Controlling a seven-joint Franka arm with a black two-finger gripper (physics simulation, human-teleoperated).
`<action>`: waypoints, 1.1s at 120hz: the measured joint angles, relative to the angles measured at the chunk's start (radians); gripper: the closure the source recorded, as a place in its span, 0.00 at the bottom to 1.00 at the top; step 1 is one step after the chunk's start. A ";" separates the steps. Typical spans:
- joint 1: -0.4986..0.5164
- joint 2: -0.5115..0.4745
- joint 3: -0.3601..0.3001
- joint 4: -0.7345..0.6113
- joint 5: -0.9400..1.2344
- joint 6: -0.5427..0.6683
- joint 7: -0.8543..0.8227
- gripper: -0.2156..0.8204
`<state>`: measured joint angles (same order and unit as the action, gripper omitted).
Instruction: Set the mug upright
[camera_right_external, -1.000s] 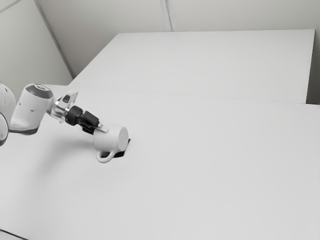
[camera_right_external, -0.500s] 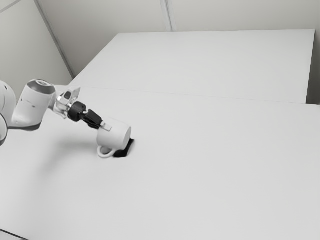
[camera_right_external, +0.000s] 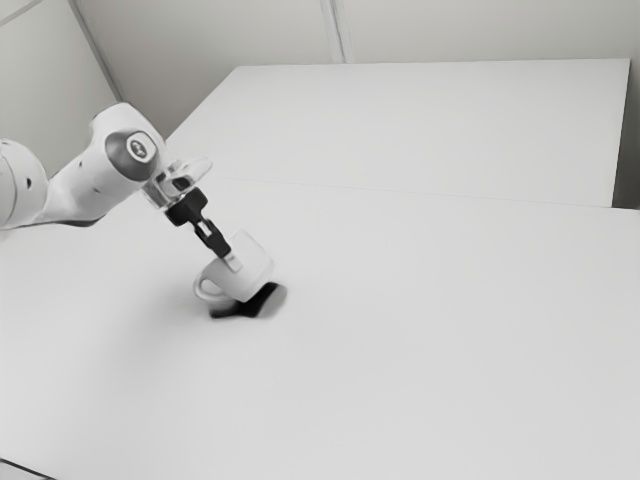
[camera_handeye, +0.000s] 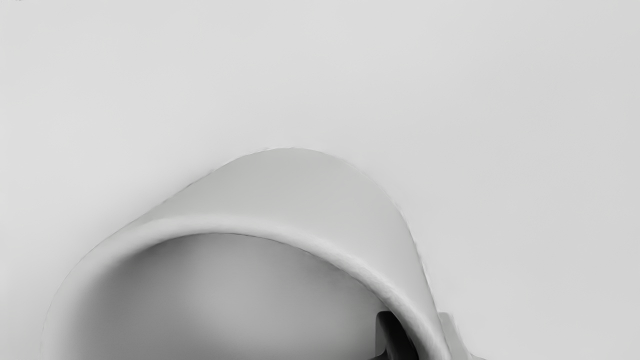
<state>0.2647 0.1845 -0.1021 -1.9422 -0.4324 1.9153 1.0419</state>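
Here comes the arm (camera_right_external: 100, 180) from the exterior view's left, bent over the table (camera_right_external: 430, 350), and right away the eye goes to the mug's handle (camera_right_external: 207, 290), a loop sitting below the tool (camera_right_external: 232, 262) and off to the exterior view's left of it. Next along, the tool itself, angled down and pinching the mug's wall: in the wrist view one finger (camera_handeye: 395, 336) is inside the mouth and the other (camera_handeye: 452, 334) is against the outside, with the rim (camera_handeye: 215, 225) running between them. And there's the mug (camera_right_external: 248, 270), right at the fingertips, neither lying flat nor standing. Its mouth opens back toward the tool and its base leans away, down and to the exterior view's right. A dark shadow (camera_right_external: 262, 298) spreads just beneath; whether the low edge of the base touches the table, nobody can tell from here.

So the step in hand looks to be the righting turn, with the mug part-way over. What does the next move want? More of the same tilt, grip firm, until the base faces squarely down; then a gentle lowering until it sits flat, and only then a release. Let go at this slant and it could well topple, handle and all.
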 joint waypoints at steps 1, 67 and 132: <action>-0.005 -0.004 0.000 -0.005 0.011 0.009 -0.002 0.96; -0.235 -0.194 -0.124 -0.280 0.433 0.400 -0.113 0.96; -0.467 -0.198 -0.132 -0.177 0.444 0.298 -0.247 0.29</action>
<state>-0.2021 -0.0138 -0.2345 -2.1190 0.0115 2.2129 0.7949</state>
